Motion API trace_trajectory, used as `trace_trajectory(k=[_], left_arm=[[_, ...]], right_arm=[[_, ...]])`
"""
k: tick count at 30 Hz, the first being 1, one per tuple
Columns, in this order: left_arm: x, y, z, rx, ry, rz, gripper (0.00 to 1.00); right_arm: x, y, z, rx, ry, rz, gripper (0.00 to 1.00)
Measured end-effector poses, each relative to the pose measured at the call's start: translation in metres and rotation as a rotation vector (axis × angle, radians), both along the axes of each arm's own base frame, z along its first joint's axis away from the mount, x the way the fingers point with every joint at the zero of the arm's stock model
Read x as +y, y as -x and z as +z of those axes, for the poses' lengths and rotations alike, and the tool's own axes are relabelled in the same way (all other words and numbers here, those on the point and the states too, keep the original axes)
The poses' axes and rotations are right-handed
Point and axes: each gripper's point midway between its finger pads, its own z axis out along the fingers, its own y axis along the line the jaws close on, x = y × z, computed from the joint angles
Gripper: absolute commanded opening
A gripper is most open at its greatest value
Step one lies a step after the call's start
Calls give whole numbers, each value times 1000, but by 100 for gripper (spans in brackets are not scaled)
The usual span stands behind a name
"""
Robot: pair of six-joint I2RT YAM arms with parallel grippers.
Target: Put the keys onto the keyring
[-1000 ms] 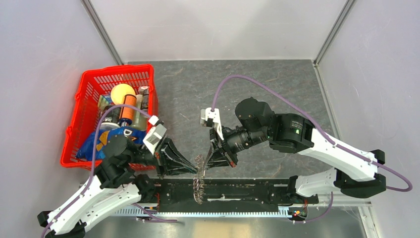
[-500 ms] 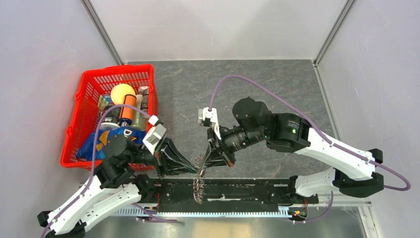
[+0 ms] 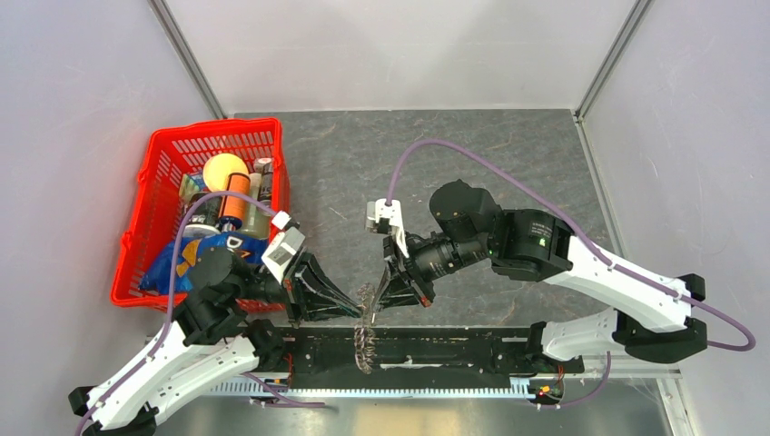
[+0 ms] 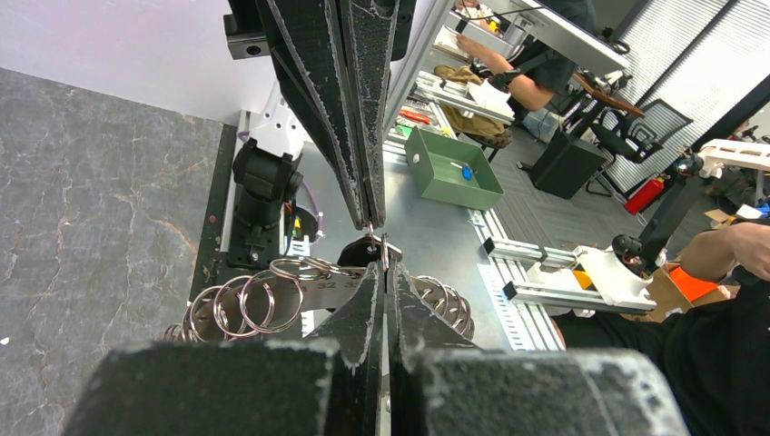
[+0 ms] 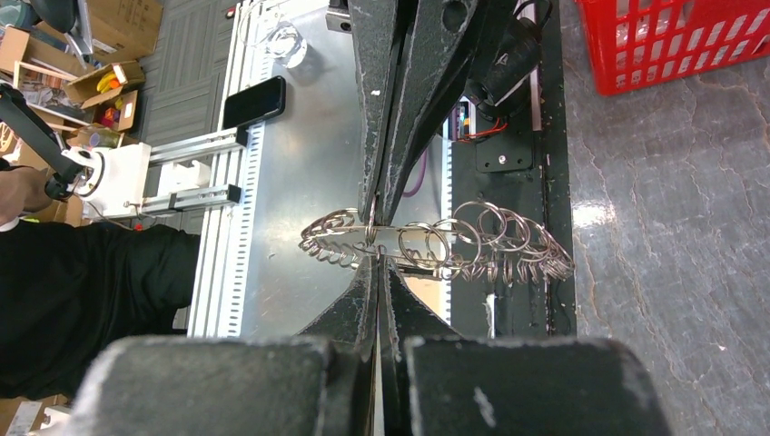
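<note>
Little has moved: left gripper [image 4: 381, 272] and right gripper [image 5: 376, 263] stay pinched shut, tip to tip, on the keyring [image 5: 472, 241] trailing either side; unequal pulling could tear it loose

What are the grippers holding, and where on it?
Both the left gripper and right gripper pinch the keyring from opposite sides at one spot.

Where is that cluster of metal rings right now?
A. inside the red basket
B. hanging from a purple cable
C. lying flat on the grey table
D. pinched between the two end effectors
D: the left end effector and right end effector meet tip to tip, both shut on the keyring.
</note>
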Motion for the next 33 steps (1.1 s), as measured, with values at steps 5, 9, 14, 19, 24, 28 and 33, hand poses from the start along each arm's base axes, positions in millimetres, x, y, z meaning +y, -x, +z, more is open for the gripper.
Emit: trace_trajectory(k=[5, 9, 14, 19, 24, 28, 33], left_arm=[[0, 0, 0, 0, 0, 0, 2], [0, 0, 0, 0, -1, 0, 2], [-1, -1, -1, 4, -4, 0, 2], [-1, -1, -1, 3, -4, 0, 2], [-1, -1, -1, 4, -4, 0, 2], [-1, -1, -1, 4, -4, 0, 2], [-1, -1, -1, 4, -4, 0, 2]], right_arm=[[-5, 2, 1, -2, -5, -2, 0], [-6, 2, 3, -5, -12, -1, 0], [-6, 2, 3, -5, -12, -1, 0], [-6, 2, 3, -4, -12, 0, 0], [-4, 2, 1, -1, -5, 2, 0], [-2, 1, -1, 0, 0, 3, 0], [-1, 1, -3, 2, 6, 3, 0]])
